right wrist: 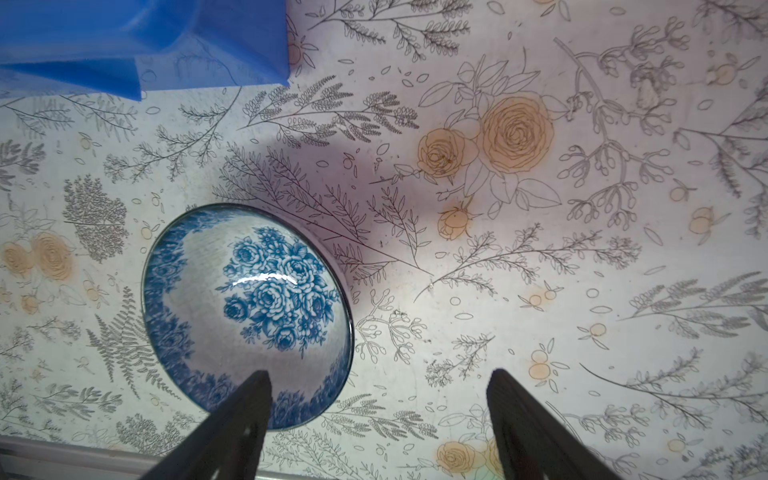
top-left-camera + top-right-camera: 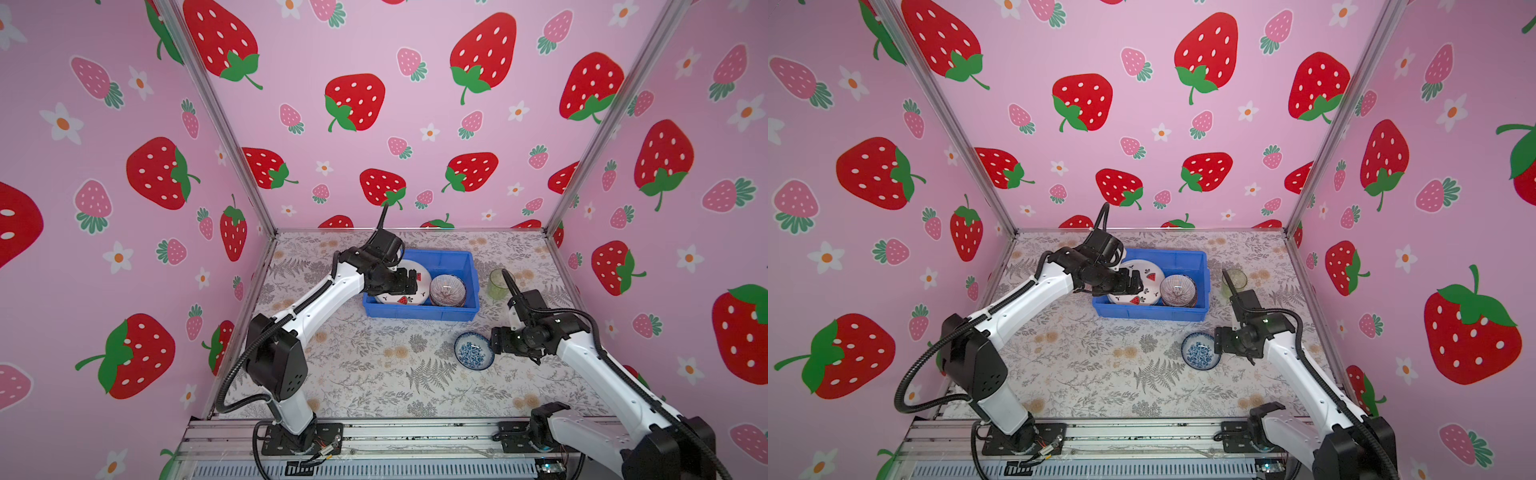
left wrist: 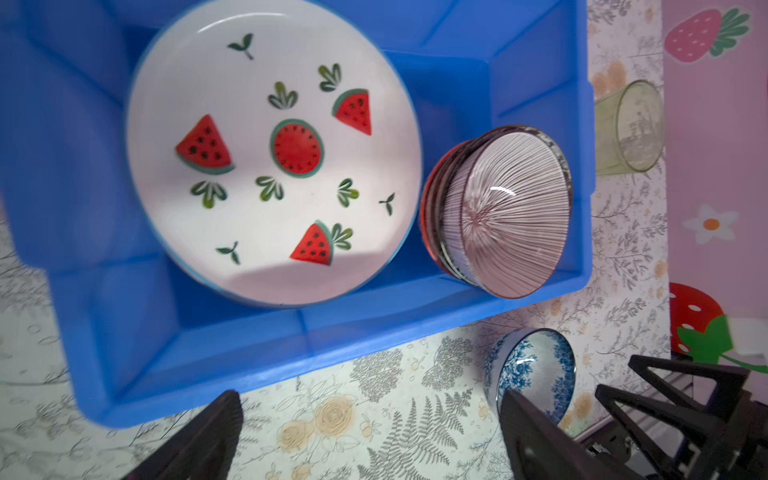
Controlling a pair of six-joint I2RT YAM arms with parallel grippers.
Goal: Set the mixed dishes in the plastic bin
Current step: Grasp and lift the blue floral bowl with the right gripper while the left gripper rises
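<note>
Already binned: one plate and a stack of bowls, with two pieces out on the counter

The plastic bin (image 2: 420,311) sits near the counter's (image 2: 365,370) far edge, about midway across. Its left half holds the watermelon plate (image 3: 249,208). Against the right wall, the ribbed bowl (image 2: 447,290) tops a stack of bowls with an orange-red one at the bottom, and bare blue floor shows in the far right corner. The left tool (image 2: 412,282) hangs over the plate, fingers spread wide and grasping nothing.

Between the bin's right wall and the counter's right edge stands the green tumbler (image 2: 496,284), apart from the bin. The blue-white bowl (image 1: 249,299) lies on the counter off the bin's front right corner. The right tool (image 2: 494,341) is released at that bowl's right rim, one finger over the rim and the other over bare counter. Wide floral surface lies open along the front and left edges.
</note>
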